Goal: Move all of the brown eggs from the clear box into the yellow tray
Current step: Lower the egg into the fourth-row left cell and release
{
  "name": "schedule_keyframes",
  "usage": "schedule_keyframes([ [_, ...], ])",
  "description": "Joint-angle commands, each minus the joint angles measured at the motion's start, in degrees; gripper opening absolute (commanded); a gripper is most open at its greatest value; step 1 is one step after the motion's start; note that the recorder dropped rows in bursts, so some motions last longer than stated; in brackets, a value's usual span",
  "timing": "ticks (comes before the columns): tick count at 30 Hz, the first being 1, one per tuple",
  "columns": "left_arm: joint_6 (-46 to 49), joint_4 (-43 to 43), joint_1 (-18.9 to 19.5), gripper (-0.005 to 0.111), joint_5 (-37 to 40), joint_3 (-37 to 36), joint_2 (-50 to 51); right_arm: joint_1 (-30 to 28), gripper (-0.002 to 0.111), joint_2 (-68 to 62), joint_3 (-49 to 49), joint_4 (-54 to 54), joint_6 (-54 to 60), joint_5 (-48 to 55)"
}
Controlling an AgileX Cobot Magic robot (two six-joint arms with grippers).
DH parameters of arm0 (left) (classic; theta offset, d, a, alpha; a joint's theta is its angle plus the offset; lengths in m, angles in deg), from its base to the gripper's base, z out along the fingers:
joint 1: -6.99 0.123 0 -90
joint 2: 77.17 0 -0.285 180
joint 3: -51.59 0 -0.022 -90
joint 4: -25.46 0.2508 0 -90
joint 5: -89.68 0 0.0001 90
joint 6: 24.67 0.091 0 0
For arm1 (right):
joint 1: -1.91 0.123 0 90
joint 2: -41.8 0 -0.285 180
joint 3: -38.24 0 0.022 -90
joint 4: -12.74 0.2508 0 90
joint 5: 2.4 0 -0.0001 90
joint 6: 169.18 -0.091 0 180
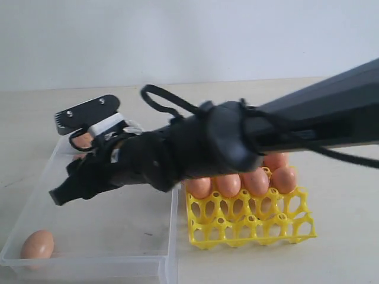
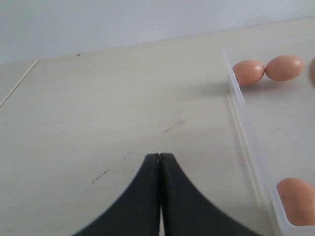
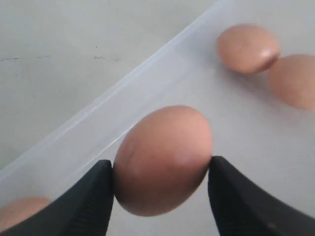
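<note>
My right gripper (image 3: 161, 169) is shut on a brown egg (image 3: 162, 157), with a black finger pressed to each side, over the floor of the clear box (image 3: 123, 93) near its wall. This egg is off the floor. Two more brown eggs (image 3: 248, 48) lie farther along in the box. In the exterior view the right arm (image 1: 225, 142) reaches across into the clear box (image 1: 118, 236), where one egg (image 1: 38, 245) lies in the near corner. The yellow tray (image 1: 254, 228) holds several eggs (image 1: 256, 180) in its back rows. My left gripper (image 2: 159, 156) is shut and holds nothing, over bare table beside the box.
The box's low transparent wall (image 2: 236, 103) runs between my left gripper and the eggs (image 2: 248, 72) inside. The right arm's loose black cable (image 1: 160, 97) loops above the box. The tray stands just right of the box on the pale table (image 1: 343, 236).
</note>
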Motion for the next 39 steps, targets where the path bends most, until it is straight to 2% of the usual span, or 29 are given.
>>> schedule_keyframes([
  [1,-0.2,-0.1,-0.4,0.000,-0.5,0.2,-0.3,-0.3,0.000,12.8,18.5,10.4,18.0,-17.7],
  [6,-0.2,-0.1,-0.4,0.000,-0.5,0.2,-0.3,-0.3,0.000,22.7,32.4,18.0,29.7,-26.1],
  [10,-0.2,-0.1,-0.4,0.000,-0.5,0.2,-0.3,-0.3,0.000,29.2,43.1,19.7,30.1,-28.7],
  [13,-0.2,-0.1,-0.4,0.000,-0.5,0.2,-0.3,-0.3,0.000,29.7,46.8,19.7,29.8,-29.6],
  [20,-0.2,-0.1,-0.4,0.000,-0.5,0.2,-0.3,-0.3,0.000,29.4,47.8,19.5,28.8,-31.6],
  [28,-0.2,-0.1,-0.4,0.000,-0.5,0.2,-0.3,-0.2,0.000,26.5,47.8,16.0,24.3,-28.8],
  [39,-0.2,-0.1,-0.4,0.000,-0.5,0.2,-0.3,-0.2,0.000,23.4,47.8,14.5,24.1,-28.5],
])
